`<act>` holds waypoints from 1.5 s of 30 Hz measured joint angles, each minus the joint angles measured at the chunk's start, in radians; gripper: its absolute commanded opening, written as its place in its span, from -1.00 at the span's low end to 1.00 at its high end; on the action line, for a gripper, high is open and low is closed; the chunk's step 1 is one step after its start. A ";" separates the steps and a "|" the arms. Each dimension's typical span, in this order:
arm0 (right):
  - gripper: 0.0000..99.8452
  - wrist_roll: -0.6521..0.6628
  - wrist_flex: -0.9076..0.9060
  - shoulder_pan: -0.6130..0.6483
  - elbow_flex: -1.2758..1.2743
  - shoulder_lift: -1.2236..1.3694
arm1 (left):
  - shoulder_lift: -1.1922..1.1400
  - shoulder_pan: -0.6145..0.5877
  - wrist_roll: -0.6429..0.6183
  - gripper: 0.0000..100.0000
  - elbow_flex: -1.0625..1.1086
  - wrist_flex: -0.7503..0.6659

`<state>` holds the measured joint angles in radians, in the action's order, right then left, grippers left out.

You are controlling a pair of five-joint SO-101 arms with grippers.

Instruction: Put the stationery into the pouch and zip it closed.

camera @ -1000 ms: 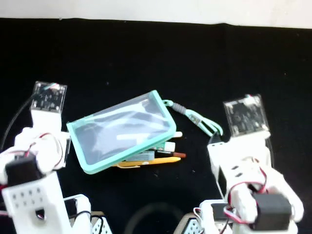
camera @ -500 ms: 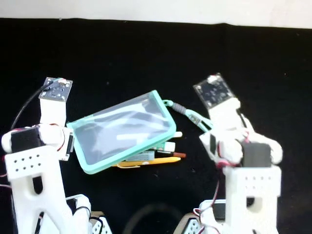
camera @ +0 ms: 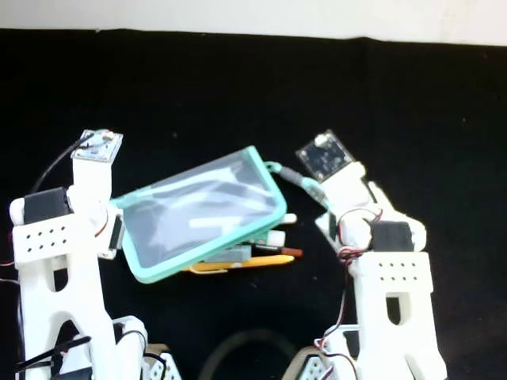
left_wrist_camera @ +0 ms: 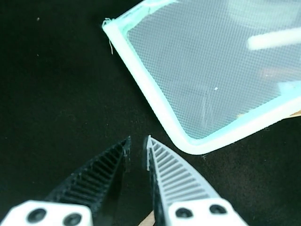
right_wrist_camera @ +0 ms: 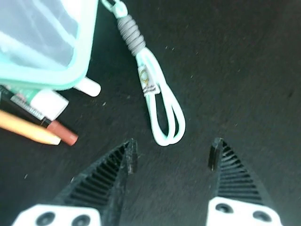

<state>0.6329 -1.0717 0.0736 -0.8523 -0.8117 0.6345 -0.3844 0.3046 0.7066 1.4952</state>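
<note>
Though the small tag [right_wrist_camera: 146,84] on the strap [right_wrist_camera: 160,113] carries a mark, it is too small to read. A black surface [camera: 238,95] runs back to a pale wall [camera: 238,14]. The mint-edged pouch [camera: 202,218] lies flat between the arms, with stationery [camera: 253,257] poking out along its near edge. The left claw [left_wrist_camera: 136,141], all but together, sits beside the pouch's rim. The right claw [right_wrist_camera: 171,148], wide apart, hangs over the strap's loop.

One pouch [camera: 202,214], one cord loop [right_wrist_camera: 155,101], four pen ends [right_wrist_camera: 87,86] poking out, two arms [camera: 55,261]
</note>
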 measured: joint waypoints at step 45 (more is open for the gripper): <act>-0.49 0.253 0.491 -0.164 0.121 0.825 | 0.000 0.000 0.000 -0.84 0.040 -0.002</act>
<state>0.8861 -0.5808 -0.0905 -0.7311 0.0138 0.6345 -0.3844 0.3046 0.7465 1.4937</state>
